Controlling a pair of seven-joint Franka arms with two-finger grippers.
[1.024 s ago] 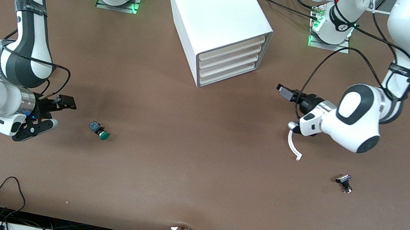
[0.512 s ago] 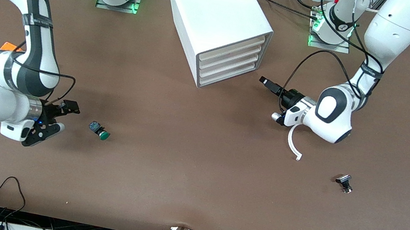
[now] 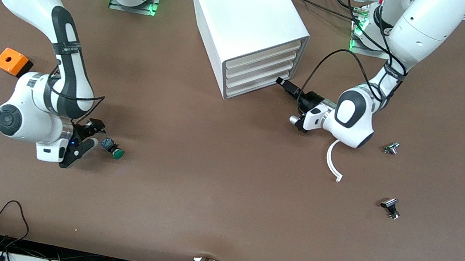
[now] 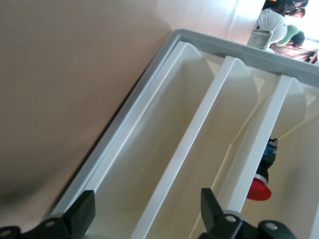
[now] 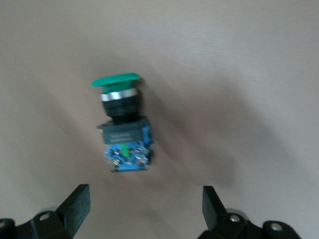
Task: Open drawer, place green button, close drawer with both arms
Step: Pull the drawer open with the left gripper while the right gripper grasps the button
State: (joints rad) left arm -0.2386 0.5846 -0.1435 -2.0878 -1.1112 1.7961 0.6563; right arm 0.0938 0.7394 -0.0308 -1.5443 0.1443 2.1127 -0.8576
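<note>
The button [image 3: 113, 149], green cap and dark blue body, lies on its side on the brown table toward the right arm's end. My right gripper [image 3: 94, 134] is low right beside it, open and empty. In the right wrist view the button [image 5: 122, 124] lies just ahead of the open gripper [image 5: 144, 206], not between the fingers. The white cabinet [image 3: 246, 11] stands mid-table with all four drawers shut. My left gripper [image 3: 282, 82] is at the front of the lowest drawer [image 3: 255, 88]. In the left wrist view that gripper [image 4: 147, 214] is open, with the lowest drawer's front [image 4: 149, 149] just ahead.
An orange box with a hole [image 3: 12, 61] sits near the right arm's elbow. A black-and-silver knob [image 3: 390, 207], a small metal part [image 3: 390, 147] and a white curved strip [image 3: 333, 163] lie toward the left arm's end. A red-capped button [image 4: 259, 186] shows at a higher drawer.
My right gripper has moved up to the button. My left gripper has moved to the cabinet's drawer fronts. The orange box and the small metal part have come into view.
</note>
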